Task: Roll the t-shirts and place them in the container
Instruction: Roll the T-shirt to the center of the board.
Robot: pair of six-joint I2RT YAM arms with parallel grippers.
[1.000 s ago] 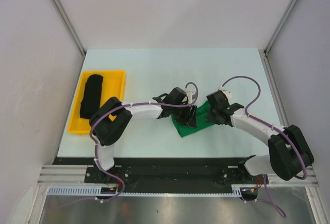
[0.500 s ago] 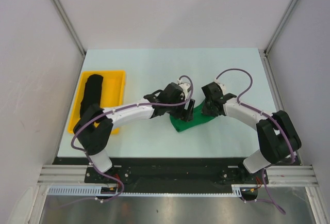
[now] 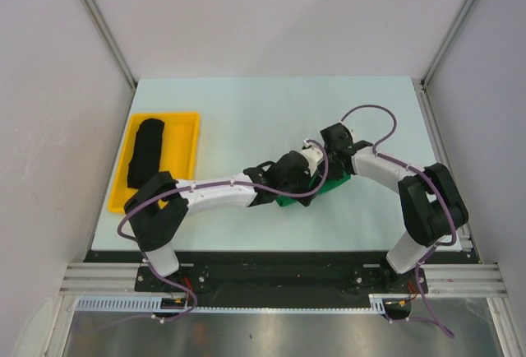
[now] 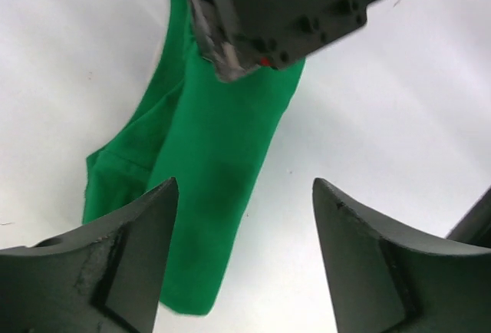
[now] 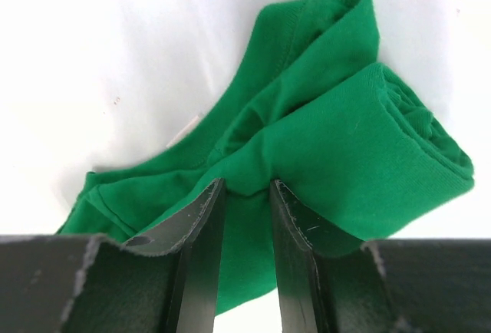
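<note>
Over the last second both arms have moved over the green t-shirt (image 3: 322, 189): the left gripper (image 3: 306, 179) has risen but stayed about as far from the yellow tray (image 3: 195, 136), the right gripper (image 3: 333, 168) has come toward the tray, and the cloth, which earlier showed as a broader patch, now shows only as a narrow strip between them. The black t-shirt (image 3: 146, 153) has not moved; it lies as a long finished roll inside the tray, so that half of the work looks done. The green t-shirt sits on the table (image 3: 246, 102), well apart from the tray on the side away from it. In the right wrist view one end of it (image 5: 360, 141) is wound into a thick roll, while a looser flap trails off flat, so the rolling appears to be partly complete, with the tail still to be taken up and the bundle perhaps then carried to the tray. The right gripper (image 5: 244, 189) is drawn nearly together, with a fold of the cloth between its tips. The left gripper (image 4: 242, 260) is spread wide and holds nothing; the green cloth (image 4: 215, 187) lies just beyond and below its fingers, running away toward the body of the other gripper.
</note>
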